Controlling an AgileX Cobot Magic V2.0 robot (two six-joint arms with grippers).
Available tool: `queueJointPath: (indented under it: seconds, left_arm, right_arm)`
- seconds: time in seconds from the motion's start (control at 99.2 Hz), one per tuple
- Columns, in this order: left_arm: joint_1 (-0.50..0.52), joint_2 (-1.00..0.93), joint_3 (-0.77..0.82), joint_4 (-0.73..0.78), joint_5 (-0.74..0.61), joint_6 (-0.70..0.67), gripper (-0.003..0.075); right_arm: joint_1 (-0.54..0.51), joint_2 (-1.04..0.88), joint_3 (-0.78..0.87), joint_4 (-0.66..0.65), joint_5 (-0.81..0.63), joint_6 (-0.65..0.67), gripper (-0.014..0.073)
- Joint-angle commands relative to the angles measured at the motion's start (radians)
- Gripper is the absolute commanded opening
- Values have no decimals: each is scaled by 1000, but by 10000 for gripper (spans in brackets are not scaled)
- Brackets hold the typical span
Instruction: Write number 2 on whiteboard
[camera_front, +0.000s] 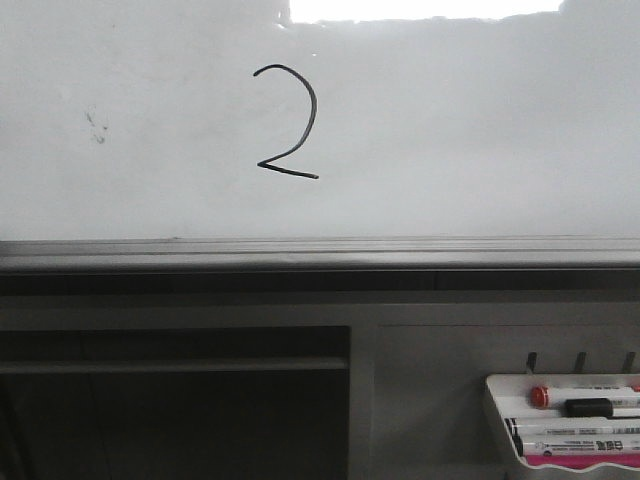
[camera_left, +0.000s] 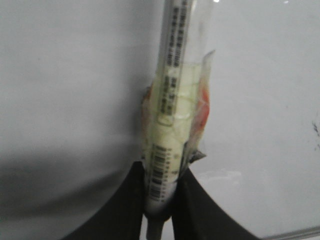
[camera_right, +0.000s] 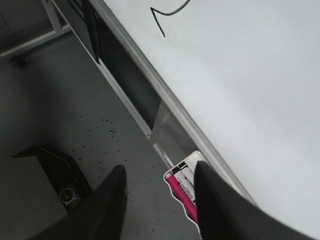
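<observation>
The number 2 (camera_front: 288, 122), a thin black hand-drawn digit, sits at eleven o'clock on the glossy pale grey whiteboard (camera_front: 480, 130). The left fingers (camera_left: 161, 187) clamp a taped white marker (camera_left: 172, 115); the right fingers (camera_right: 159, 192) spread apart, holding nothing.

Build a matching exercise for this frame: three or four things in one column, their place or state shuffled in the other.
Things:
1. number 2
2. marker
3. marker tray
4. right gripper

Places or states:
A. hangs below the whiteboard, holding pens
B. open, holding nothing
C. drawn in black on the board
D. clamped between the left gripper fingers

Pairs: 1-C, 2-D, 3-A, 4-B
</observation>
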Motion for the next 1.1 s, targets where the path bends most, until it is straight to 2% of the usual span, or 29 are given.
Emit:
queueJointPath:
  seconds: [0.0, 0.313, 0.383, 0.555, 0.615, 0.726, 0.847, 0.988, 1.029, 1.089]
  left_arm:
    - [2, 15, -63, -22, -44, -11, -20]
    - [2, 55, -98, -10, -11, -9, 0]
    - [2, 55, -98, -8, -11, -9, 63]
    - [2, 52, -99, -1, -8, -9, 317]
    - [4, 41, -102, 15, 4, -9, 372]
    - [27, -4, -131, 52, 100, -11, 390]
    - [67, -73, -196, 111, 319, -47, 390]
    - [83, -156, -288, 377, 540, -243, 390]
    - [83, -188, -305, 476, 571, -320, 390]
    - [78, -227, -307, 527, 562, -400, 390]
  right_arm:
    - [-6, -6, -23, 37, -48, 0, 276]
    - [-6, -6, -23, 37, -46, 0, 276]
    - [-6, -6, -23, 37, -46, 0, 276]
    - [-6, -6, -23, 37, -46, 0, 276]
    - [-6, -6, -25, 27, -46, 21, 276]
    - [-6, -11, -31, -50, -44, 118, 276]
    - [-6, -26, -33, -145, -44, 276, 276]
    - [-11, -52, -21, -241, -53, 550, 276]
    - [-11, -71, -2, -279, -79, 630, 276]
    - [-11, -101, 42, -314, -148, 691, 276]
